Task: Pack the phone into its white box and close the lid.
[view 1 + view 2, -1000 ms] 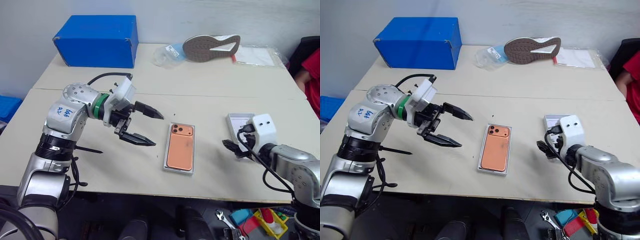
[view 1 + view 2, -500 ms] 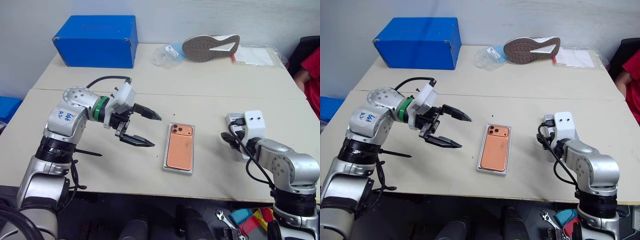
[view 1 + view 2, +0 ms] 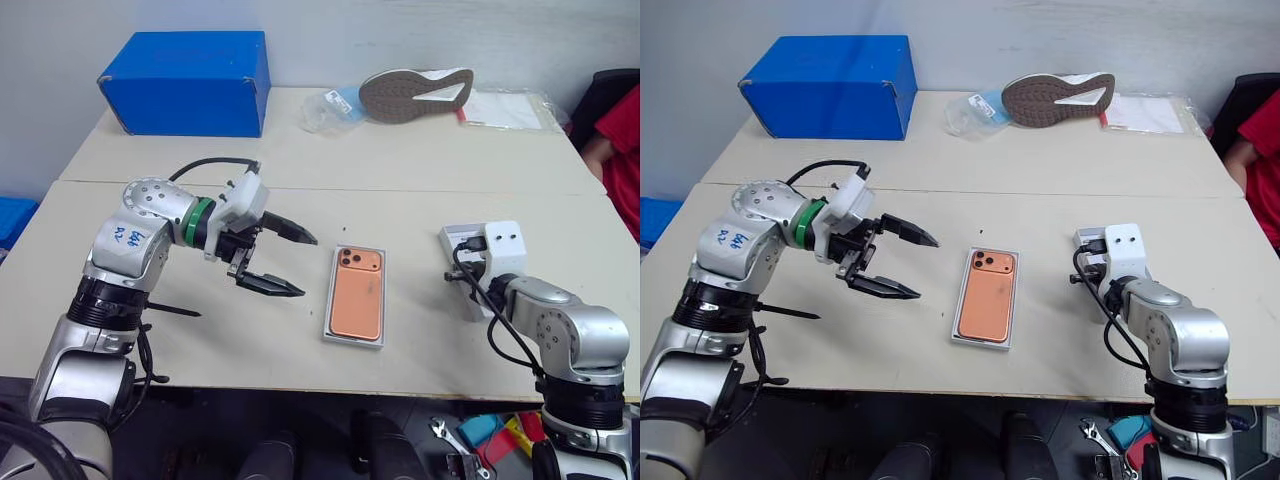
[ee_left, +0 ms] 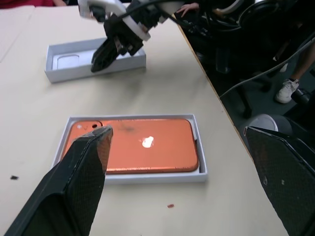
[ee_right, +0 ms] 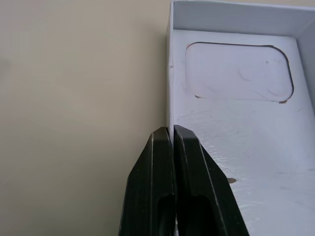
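lid (image 5: 236, 123) pinched at its wall
right gripper (image 5: 167, 132) clamps the thin, light, bendy side wall; left gripper (image 3: 285, 262) spread beside the phone (image 3: 357, 293).

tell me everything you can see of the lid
The lid is a shallow white rectangular shell lying open side up on the table, right of the boxed phone. Thin upright walls, plain white inside, with a rounded rectangular recess pressed into its floor. The right gripper is shut on its thin side wall, one finger inside, one outside.
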Controlling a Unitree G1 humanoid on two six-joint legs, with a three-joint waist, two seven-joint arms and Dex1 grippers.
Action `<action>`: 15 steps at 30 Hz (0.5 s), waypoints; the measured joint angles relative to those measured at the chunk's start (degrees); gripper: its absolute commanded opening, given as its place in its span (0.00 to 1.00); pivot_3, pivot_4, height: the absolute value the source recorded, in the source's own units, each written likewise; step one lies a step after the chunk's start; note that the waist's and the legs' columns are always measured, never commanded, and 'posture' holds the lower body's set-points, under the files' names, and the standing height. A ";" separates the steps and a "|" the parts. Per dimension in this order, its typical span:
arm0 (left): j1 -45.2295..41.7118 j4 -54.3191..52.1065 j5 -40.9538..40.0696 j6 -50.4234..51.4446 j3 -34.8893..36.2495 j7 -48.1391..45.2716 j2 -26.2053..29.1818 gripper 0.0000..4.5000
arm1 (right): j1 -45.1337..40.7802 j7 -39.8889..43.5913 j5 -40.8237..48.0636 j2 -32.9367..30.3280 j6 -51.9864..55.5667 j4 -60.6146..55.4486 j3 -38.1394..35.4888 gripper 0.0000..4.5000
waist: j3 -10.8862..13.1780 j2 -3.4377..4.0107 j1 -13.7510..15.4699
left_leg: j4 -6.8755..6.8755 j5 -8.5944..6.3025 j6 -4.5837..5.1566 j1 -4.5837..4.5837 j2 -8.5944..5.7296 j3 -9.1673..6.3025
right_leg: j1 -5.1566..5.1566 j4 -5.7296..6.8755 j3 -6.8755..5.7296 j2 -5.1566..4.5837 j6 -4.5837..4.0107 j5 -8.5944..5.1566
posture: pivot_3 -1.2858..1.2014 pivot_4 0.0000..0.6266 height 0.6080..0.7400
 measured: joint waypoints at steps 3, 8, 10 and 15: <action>1.47 1.97 1.51 -1.51 0.00 -0.63 1.89 1.00 | -5.97 0.17 4.83 8.03 8.38 -5.57 -6.71 0.01 | 0.08 0.15 -0.89 | 0.00 0.01 -0.03 0.01 0.02 0.01 | -0.05 0.14 0.03 0.01 0.00 0.00 | 0.52 0.24 1.00; 1.99 3.82 2.63 -2.59 0.05 -1.38 3.44 1.00 | -15.21 0.12 13.22 17.62 18.91 -12.45 -13.11 0.01 | 0.09 0.25 -0.68 | -0.04 0.01 -0.03 0.01 0.00 -0.06 | -0.07 0.15 -0.02 -0.01 -0.01 -0.01 | 0.52 0.24 1.00; 2.22 4.91 3.24 -2.89 0.14 -1.38 3.92 1.00 | -16.59 -2.94 18.26 24.87 19.46 -12.00 -16.91 0.01 | 0.09 0.25 -0.68 | -0.04 0.01 -0.02 0.01 -0.04 -0.06 | -0.07 0.16 -0.02 -0.02 -0.01 0.00 | 0.52 0.24 1.00; 2.48 5.33 3.51 -3.41 0.22 -1.34 3.74 1.00 | -16.82 -11.30 29.39 32.44 19.69 -7.20 -20.15 0.01 | 0.12 0.32 -0.82 | -0.04 0.01 0.02 0.02 -0.12 -0.05 | -0.10 0.25 -0.05 -0.06 -0.01 0.00 | 0.52 0.24 1.00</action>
